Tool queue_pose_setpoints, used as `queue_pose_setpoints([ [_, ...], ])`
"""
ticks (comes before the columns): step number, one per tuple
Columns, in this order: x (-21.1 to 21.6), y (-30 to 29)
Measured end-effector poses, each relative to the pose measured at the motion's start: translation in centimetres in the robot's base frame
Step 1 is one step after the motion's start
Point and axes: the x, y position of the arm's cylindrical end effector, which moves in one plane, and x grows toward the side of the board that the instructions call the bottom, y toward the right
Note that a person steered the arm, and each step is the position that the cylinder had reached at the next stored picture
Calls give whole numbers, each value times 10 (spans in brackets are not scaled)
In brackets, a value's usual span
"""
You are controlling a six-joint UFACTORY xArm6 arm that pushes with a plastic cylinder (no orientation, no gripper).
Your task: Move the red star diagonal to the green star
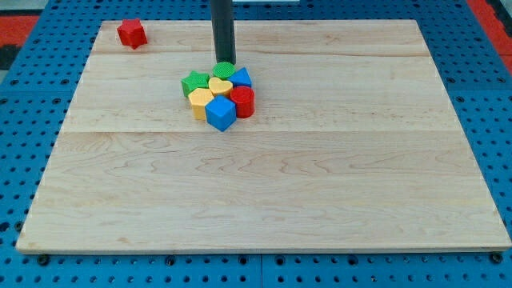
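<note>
The red star (132,33) lies alone near the board's top left corner. The green star (194,83) sits at the left edge of a tight cluster of blocks near the board's upper middle. My tip (224,62) stands at the top of that cluster, touching or just above a round green block (225,70). The tip is right of and above the green star, and far to the right of the red star.
The cluster also holds a yellow heart (220,85), a yellow block (200,102), a blue cube (221,114), a red cylinder (243,102) and a blue block (241,78). The wooden board (320,176) lies on a blue pegboard.
</note>
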Motion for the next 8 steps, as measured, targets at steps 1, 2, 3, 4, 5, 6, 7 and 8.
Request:
queue_pose_setpoints([
  [1,-2,0],
  [2,-4,-4],
  [3,-17,-5],
  [4,-23,-70],
  [5,-19,-122],
  [6,-6,-126],
  [7,-32,-202],
  [8,-66,-235],
])
